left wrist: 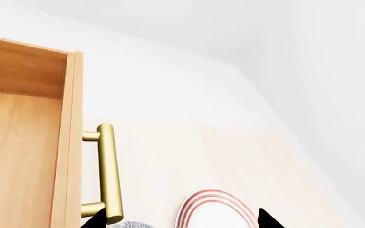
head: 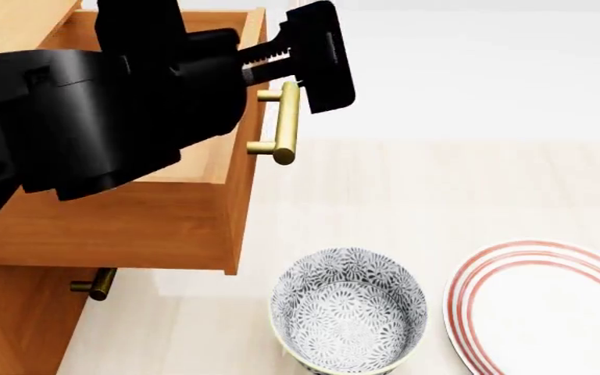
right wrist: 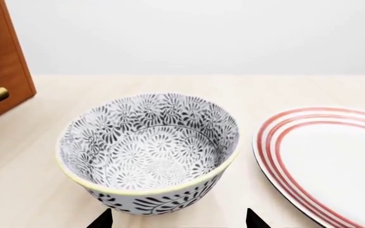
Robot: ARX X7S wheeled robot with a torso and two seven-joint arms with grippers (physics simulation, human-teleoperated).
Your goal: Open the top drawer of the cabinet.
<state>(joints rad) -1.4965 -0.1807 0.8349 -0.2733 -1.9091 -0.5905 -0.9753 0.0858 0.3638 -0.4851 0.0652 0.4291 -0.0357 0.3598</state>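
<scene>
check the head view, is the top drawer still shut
No, the top drawer stands pulled well out of the cabinet, its open inside showing, with the left gripper at its brass handle.

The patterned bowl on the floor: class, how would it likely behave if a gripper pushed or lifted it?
The bowl looks like glazed ceramic, so probably stiff, smooth and breakable. Its base seems narrower than its rim, so a high push might tip it. Standing upright, it should not roll.

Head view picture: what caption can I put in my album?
Left gripper at the pulled-out top drawer's brass handle, above bowl and plate.
</scene>
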